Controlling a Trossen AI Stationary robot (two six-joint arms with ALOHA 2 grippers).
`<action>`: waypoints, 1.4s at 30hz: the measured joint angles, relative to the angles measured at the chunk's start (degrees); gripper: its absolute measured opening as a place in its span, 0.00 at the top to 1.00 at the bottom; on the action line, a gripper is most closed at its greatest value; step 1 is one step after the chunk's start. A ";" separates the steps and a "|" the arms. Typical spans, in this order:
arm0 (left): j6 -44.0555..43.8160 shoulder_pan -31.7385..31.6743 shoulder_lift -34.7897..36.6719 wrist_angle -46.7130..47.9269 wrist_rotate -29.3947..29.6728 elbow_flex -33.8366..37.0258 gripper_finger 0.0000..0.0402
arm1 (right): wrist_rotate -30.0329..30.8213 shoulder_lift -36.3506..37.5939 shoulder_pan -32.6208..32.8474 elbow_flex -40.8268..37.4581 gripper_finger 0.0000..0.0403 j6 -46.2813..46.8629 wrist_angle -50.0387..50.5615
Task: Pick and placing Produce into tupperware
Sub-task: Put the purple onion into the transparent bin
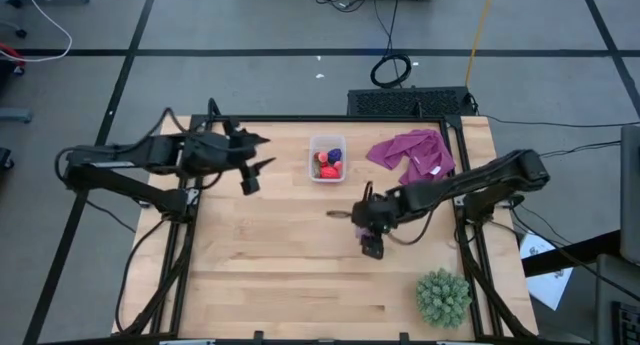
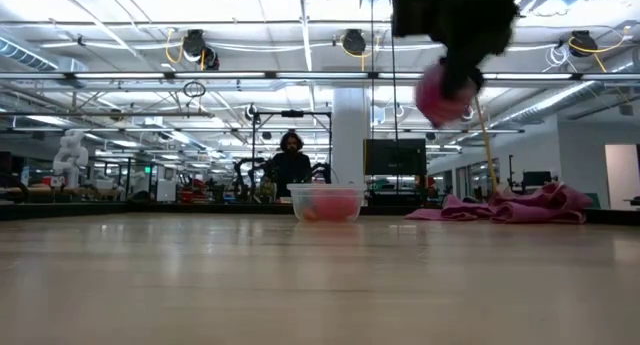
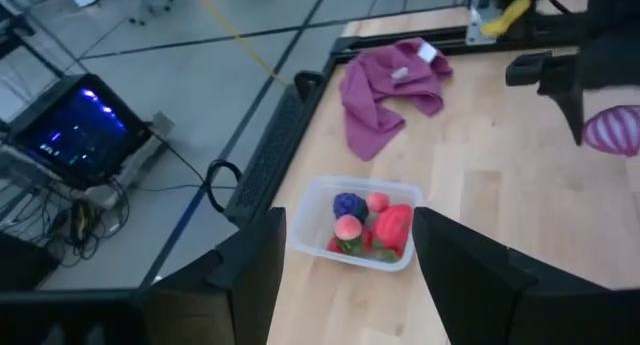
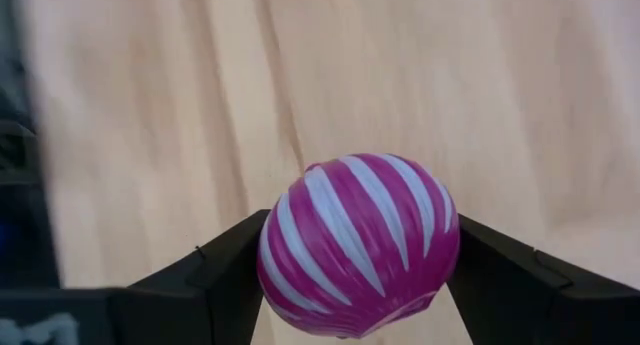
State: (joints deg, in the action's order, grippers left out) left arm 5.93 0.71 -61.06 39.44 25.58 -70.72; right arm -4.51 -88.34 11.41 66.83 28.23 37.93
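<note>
— Produce check: where is your striped magenta ball (image 4: 358,247) right now?

— You have it pinched in the right gripper (image 4: 355,260), one dark finger (image 4: 225,270) pressed to each side of it. In the low view the ball (image 2: 441,93) hangs clear above the wooden table (image 1: 270,275), with bare tabletop under it.

— And the tupperware (image 1: 327,157)?

— It sits near the table's far edge, just beside the purple cloth (image 1: 411,153). Your right gripper (image 1: 371,240) is well apart from it, out over the middle of the table. Inside the container you already have a blue-purple piece (image 3: 348,204), a pink one (image 3: 348,227) and a red one (image 3: 393,225) (packed close, touching one another).

— What about your left gripper (image 1: 257,156)?

— It hovers to the left of the container with its fingers (image 3: 245,270) partly open and nothing between them. The green spiky ball (image 1: 443,296) rests near the table's front right corner.
</note>
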 joint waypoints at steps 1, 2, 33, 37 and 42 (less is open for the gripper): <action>0.00 -0.31 0.64 0.35 0.04 0.00 0.44 | 0.02 1.27 -0.85 0.00 0.36 -1.29 -1.98; 0.06 -0.79 1.15 0.51 0.13 0.00 0.44 | 0.10 2.47 -1.67 0.00 0.36 -2.93 -4.34; 2.98 -15.50 2.17 0.95 -0.50 0.00 0.44 | -10.83 -11.79 -34.33 11.22 0.36 -18.40 -39.25; 2.97 -15.63 2.17 1.05 -0.99 0.00 0.44 | -10.84 -17.27 -35.78 18.10 0.36 -20.90 -31.96; 3.02 -15.63 2.17 1.13 -1.36 0.00 0.44 | -10.67 -19.49 -38.10 20.15 0.36 -21.63 -22.22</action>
State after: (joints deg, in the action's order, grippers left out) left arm 8.95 -14.92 -58.89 40.58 24.22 -70.72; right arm -15.18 -107.83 -26.68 86.98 6.59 15.71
